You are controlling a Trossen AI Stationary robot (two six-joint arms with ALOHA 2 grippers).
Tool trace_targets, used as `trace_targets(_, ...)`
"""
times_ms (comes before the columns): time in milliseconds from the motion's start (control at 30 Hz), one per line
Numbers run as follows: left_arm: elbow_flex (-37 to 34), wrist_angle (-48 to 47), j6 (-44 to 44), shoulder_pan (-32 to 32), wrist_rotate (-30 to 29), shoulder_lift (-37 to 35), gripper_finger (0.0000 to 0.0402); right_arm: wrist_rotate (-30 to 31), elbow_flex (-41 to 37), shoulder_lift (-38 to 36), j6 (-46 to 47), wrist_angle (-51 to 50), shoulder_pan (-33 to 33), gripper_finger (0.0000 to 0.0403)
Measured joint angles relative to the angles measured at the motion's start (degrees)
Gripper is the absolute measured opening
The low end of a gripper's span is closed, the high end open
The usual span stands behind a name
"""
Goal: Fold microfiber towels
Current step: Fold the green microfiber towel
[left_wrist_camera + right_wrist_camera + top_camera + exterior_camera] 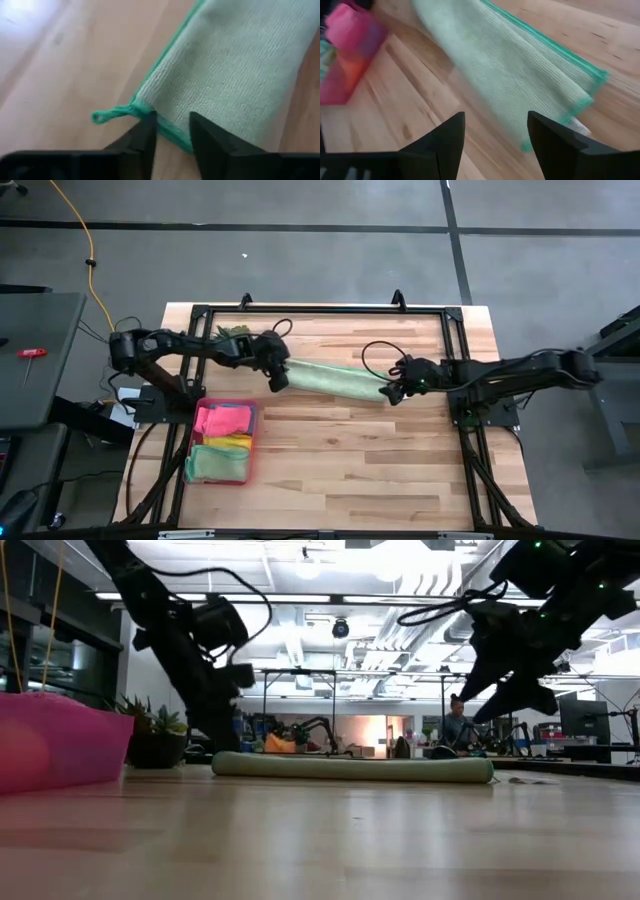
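A pale green towel, folded into a long narrow strip, lies flat on the table's middle; it also shows in the low view. My left gripper is low at the strip's left end, a little open, its fingers either side of the end hem beside the corner loop. My right gripper is open and empty, raised above the strip's right end; the low view shows the gripper clear of the towel. My left gripper comes slanting down at the towel's left end; the end hem runs between its two fingers, close to the corner. The towel lies flat on the table. I cannot tell whether the fingers touch it.
A pink translucent tray at the table's near left holds folded pink, yellow and greenish towels. A small spiky plant stands at the far left behind my left arm. Bare wood lies at the near right.
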Motion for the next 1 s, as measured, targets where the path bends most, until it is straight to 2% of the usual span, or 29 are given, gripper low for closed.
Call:
trace_targets(133, 0.1, 0.4, -0.9, -1.0, 0.0, 3.7, 0.0026, -0.3, 0.0, 2.4, -1.1, 3.6, 0.0, 0.0189)
trace_targets(200, 0.2, 0.5, -1.9, -1.7, -0.2, 4.7, 0.0008, -0.3, 0.0, 3.3, -1.3, 5.0, 0.0, 0.0181)
trace_targets(333, 0.4, -0.8, -6.8, -3.7, -2.0, 5.5, 0.0018, -1.3, 0.0, 3.8, -1.3, 5.6, 0.0, 0.0169)
trace_targets(533, 0.2, -3.5, -17.0, -8.5, -1.7, 4.1, 0.0004, -3.1, 0.0, 3.8, 0.6, 5.0, 0.0, 0.0158)
trace_targets(667, 0.1, -3.8, -19.3, -11.2, -2.9, 3.2, 0.0002, -4.6, 0.0, 3.7, 3.6, 3.8, -0.5, 0.0156)
trace_targets(800, 0.1, -4.0, -18.9, -11.2, -3.5, 2.8, 0.0002, -3.8, 4.2, 3.7, 3.7, -5.2, -3.0, 0.0156)
trace_targets(933, 0.1, -4.2, -18.9, -9.6, -0.7, 2.5, 0.0001, 2.0, 9.9, 3.7, 3.2, -19.1, -5.4, 0.0156)
trace_targets(1000, 0.1, -4.2, -18.2, -9.2, -0.4, 2.5, 0.0001, 2.2, 10.7, 3.7, 2.5, -21.5, -7.2, 0.0157)
